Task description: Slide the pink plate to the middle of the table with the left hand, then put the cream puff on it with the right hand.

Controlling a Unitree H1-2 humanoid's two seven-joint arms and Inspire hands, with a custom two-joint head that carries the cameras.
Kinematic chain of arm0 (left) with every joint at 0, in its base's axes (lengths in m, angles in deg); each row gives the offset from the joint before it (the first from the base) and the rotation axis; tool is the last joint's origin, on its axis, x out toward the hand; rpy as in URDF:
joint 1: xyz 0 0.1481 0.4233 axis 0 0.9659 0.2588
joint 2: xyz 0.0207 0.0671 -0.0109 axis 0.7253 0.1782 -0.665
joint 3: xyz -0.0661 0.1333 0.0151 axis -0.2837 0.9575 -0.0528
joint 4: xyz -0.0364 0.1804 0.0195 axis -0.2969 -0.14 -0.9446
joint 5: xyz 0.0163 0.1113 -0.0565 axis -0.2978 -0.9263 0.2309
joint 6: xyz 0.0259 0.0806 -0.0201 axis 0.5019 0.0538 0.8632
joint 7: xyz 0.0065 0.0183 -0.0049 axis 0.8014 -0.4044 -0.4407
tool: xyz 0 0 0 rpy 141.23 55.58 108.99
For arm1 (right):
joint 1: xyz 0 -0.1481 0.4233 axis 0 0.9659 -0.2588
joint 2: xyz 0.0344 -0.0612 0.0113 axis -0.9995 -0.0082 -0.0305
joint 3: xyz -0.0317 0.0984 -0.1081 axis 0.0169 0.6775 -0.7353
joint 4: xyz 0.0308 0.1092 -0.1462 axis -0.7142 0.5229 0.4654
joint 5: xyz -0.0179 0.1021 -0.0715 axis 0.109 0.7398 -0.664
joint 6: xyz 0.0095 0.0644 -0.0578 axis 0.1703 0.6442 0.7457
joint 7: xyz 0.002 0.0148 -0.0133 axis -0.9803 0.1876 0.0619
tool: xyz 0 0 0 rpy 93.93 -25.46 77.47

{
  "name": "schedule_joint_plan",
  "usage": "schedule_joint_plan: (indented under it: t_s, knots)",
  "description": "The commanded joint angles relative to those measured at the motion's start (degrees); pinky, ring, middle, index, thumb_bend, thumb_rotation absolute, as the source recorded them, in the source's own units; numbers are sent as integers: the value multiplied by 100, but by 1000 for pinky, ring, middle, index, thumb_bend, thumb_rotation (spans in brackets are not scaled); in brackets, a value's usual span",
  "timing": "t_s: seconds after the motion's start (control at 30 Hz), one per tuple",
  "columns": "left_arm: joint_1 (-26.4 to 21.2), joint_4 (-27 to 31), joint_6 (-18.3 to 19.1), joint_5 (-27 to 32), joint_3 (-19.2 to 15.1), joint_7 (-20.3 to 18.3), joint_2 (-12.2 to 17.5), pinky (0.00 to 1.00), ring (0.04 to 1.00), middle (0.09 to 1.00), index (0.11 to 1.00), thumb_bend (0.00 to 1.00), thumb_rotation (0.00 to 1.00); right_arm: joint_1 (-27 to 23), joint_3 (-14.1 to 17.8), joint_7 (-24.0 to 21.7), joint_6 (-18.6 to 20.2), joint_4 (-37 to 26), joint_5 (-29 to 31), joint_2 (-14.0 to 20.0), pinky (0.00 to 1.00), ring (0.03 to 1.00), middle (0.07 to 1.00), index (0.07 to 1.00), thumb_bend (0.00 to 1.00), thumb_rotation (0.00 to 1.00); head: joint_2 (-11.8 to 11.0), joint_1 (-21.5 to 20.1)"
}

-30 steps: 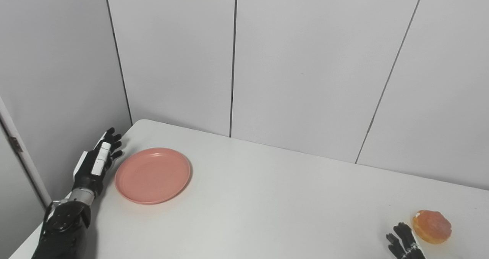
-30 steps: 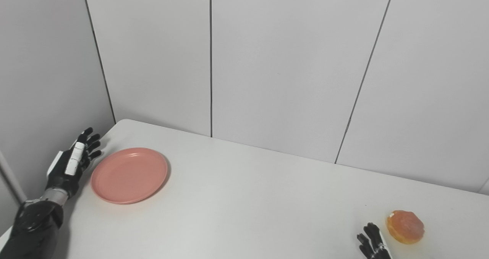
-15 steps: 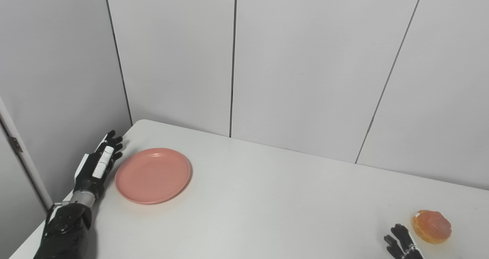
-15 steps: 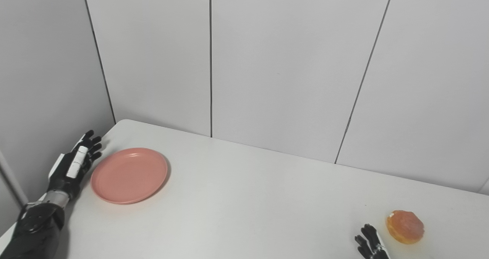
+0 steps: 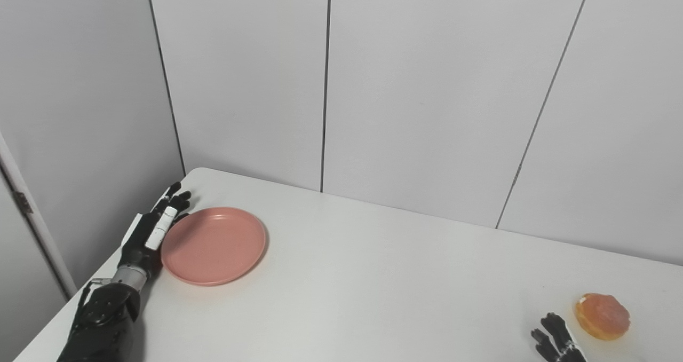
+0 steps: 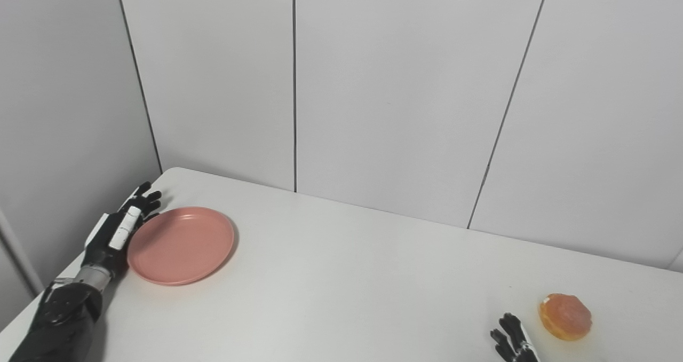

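Note:
The pink plate point(image 5: 213, 244) lies flat near the table's far left corner. My left hand point(image 5: 152, 232) stands open right against the plate's left rim, fingers stretched toward the wall; whether it touches the rim I cannot tell. The cream puff point(image 5: 602, 316), golden brown and round, rests at the near right of the table. Only the spread fingertips of my right hand point(image 5: 554, 341) show at the bottom edge, just left of the puff and apart from it.
The white table point(image 5: 384, 287) ends at its left edge beside my left forearm point(image 5: 104, 319). Grey wall panels point(image 5: 427, 95) close in behind and on the left.
My left hand has moved right, up against the plate's left rim. My right hand has shifted slightly left. Plate and cream puff have stayed put.

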Motion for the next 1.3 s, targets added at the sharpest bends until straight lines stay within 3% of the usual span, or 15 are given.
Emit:
schedule_joint_plan:
  t_s: [0.0, 0.63, 0.87, 1.07, 1.27]
  knots:
    - [93, 113, -59, 33, 64, -115, -158, 900, 949, 940, 969, 988, 818, 497, -5, -48, -189, 409, -34, 73, 968, 933, 967, 961, 873, 1000, 5, -7]
    - [255, 790, 522, 75, 273, -143, -340, 887, 967, 979, 990, 963, 849, 496, -39, -3, -204, 368, -233, 56, 955, 920, 955, 948, 882, 1000, 70, -112]
    - [216, 877, 608, 29, 421, -226, -352, 897, 983, 984, 1000, 998, 839, 535, -69, 26, -202, 265, -377, 45, 940, 912, 953, 947, 871, 1000, 147, -235]
    - [192, 933, 590, -34, 534, -187, -409, 837, 940, 958, 973, 996, 808, 574, -120, 29, -148, 131, -468, 47, 938, 906, 946, 936, 849, 990, 232, -406]
    - [370, 1725, 1171, -39, 678, -87, -568, 839, 941, 949, 977, 975, 804, 621, -144, 44, -70, -23, -537, 47, 926, 896, 940, 927, 844, 970, 321, -561]
